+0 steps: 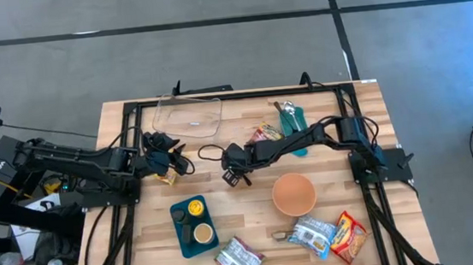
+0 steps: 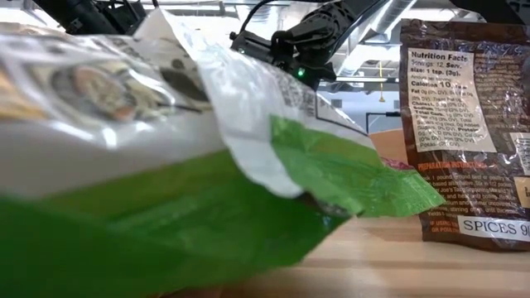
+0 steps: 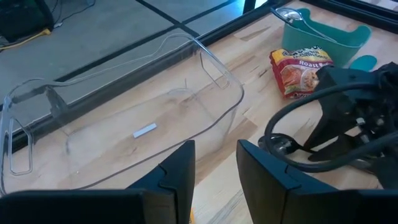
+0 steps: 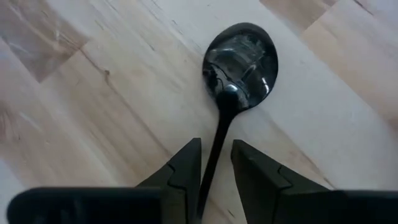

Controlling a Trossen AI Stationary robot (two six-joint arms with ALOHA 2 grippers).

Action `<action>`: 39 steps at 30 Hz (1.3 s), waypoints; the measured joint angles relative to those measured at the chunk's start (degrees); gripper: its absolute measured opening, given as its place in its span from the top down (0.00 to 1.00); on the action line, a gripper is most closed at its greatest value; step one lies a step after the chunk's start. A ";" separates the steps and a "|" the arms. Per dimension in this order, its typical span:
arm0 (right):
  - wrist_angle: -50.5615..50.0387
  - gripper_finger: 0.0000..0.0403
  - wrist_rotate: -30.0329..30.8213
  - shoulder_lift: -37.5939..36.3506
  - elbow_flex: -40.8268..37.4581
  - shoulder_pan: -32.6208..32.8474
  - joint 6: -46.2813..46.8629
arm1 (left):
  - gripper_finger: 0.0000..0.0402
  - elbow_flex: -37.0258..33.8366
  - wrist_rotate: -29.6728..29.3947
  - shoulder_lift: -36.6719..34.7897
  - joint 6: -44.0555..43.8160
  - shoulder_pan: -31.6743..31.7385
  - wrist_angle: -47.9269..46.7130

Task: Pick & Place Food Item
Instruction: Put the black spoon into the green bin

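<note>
The right gripper [image 1: 235, 170] is stretched out to the middle of the table [image 1: 253, 225], pointing down at a tilt over a black spoon [image 4: 235, 68] that lies flat on the wood. Its 2 fingers [image 4: 181, 171] stand slightly apart with the spoon's thin handle running between them, and I cannot tell whether they actually pinch it. The left gripper [image 1: 168, 160] sits at the table's left side beside a clear plastic container [image 3: 124, 124]; its fingers [image 3: 180, 174] are parted by a narrow gap. Past the container lies a red noodle packet [image 3: 298, 71], touching a teal holder [image 3: 323, 34]. Nearer the front edge are a teal tray [image 1: 191, 226] carrying 2 small cups, an orange bowl [image 1: 293, 193], a green and white packet [image 1: 239, 258], a silvery pouch [image 1: 314, 233] and another red packet [image 1: 349, 236]. From table height the green packet [image 2: 166, 165] fills most of the view, with a brown spice pouch [image 2: 464, 124] standing to its right.
</note>
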 joint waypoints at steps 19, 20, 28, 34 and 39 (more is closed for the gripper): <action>-0.82 0.87 2.10 0.34 -0.03 -0.16 -1.89 | 0.72 0.02 0.00 0.00 0.02 -0.02 -0.03; -0.89 0.88 2.12 0.34 -0.05 -0.16 -2.01 | 0.72 0.02 0.00 0.00 0.02 -0.02 -0.03; -1.13 0.98 2.35 0.20 -0.10 -0.16 -3.75 | 0.72 0.02 0.00 0.00 0.03 -0.01 -0.06; -1.13 0.97 2.30 -0.33 -0.24 -0.25 -4.59 | 0.72 0.02 0.00 0.00 0.03 -0.01 -0.06; -1.35 0.96 3.18 -0.37 -0.27 -0.27 -5.24 | 0.72 0.02 0.00 0.00 0.04 -0.02 -0.08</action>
